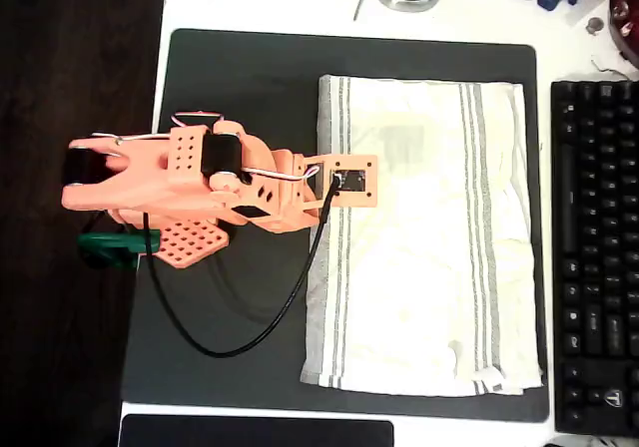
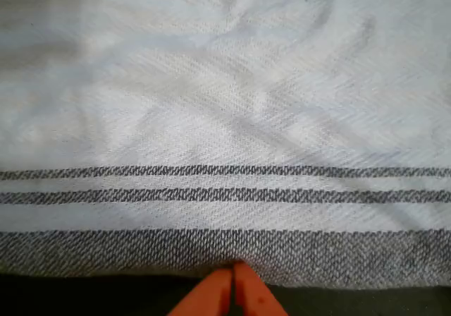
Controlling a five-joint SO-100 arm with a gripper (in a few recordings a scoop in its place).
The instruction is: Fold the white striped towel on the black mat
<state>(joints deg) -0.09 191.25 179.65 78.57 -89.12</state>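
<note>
- At the towel's grey-banded edge, in the wrist view, the orange gripper (image 2: 233, 277) has its two fingertips pressed together, tips touching the cloth's border; whether cloth is pinched between them cannot be told.
- The white striped towel (image 1: 424, 237) lies spread flat, slightly wrinkled, over the right half of the black mat (image 1: 245, 98).
- A black keyboard (image 1: 596, 257) sits beside the mat's right edge.

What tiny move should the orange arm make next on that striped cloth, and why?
Probably open the fingers a little and nudge forward over the hem. In the wrist view the orange gripper looks shut, its tips meeting at the grey-banded edge of the cream-white striped cloth towel, which lies flat, unfolded, on the large black rectangular mat.
</note>
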